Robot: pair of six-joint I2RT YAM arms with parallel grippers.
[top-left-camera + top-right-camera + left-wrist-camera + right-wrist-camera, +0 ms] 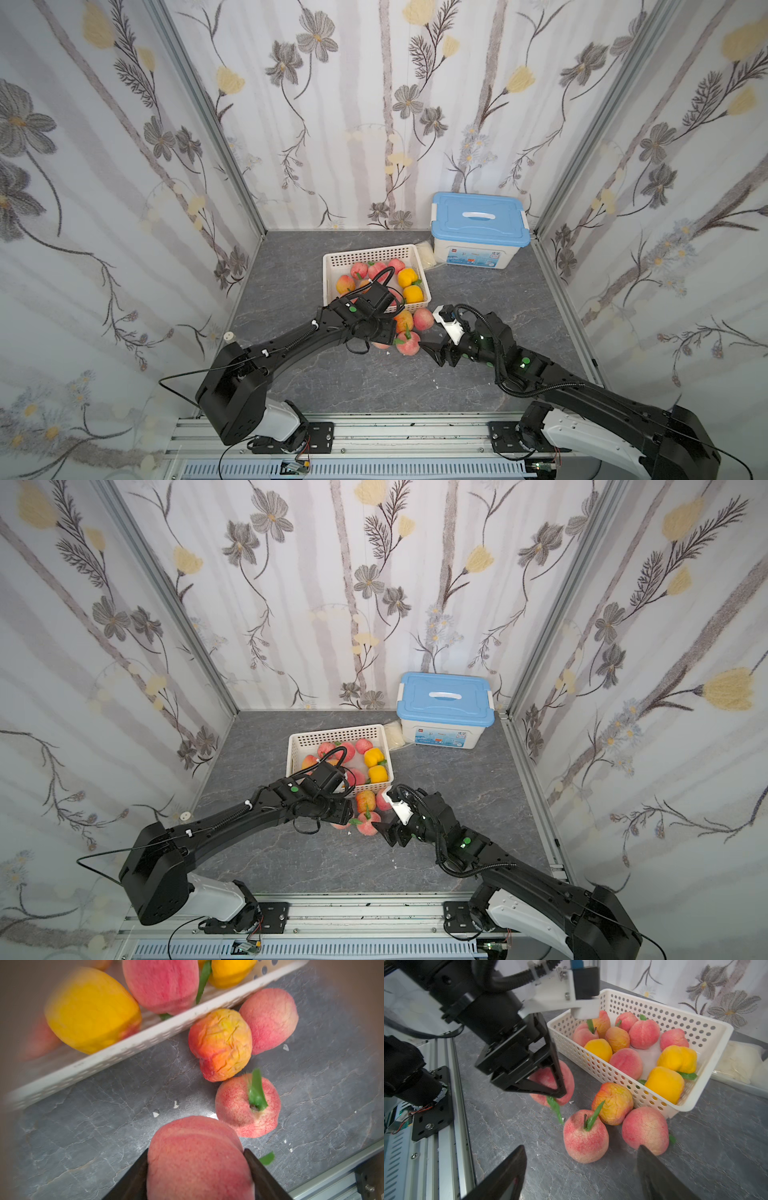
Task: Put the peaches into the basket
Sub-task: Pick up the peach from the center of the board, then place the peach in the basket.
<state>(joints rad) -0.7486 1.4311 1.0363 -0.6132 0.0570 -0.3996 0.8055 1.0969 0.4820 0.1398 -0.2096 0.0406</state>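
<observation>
The white perforated basket holds several peaches, pink and yellow-orange. In front of its near wall three peaches lie on the table: a wrinkled orange one, a pink one and a speckled one with an upright leaf. My left gripper is shut on a fourth pink peach, low over the table beside the basket. My right gripper is open, its fingers just short of the speckled peach.
A white box with a blue lid stands at the back right, with a clear bag of white stuff between it and the basket. An aluminium rail runs along the table's front. Flowered walls close three sides.
</observation>
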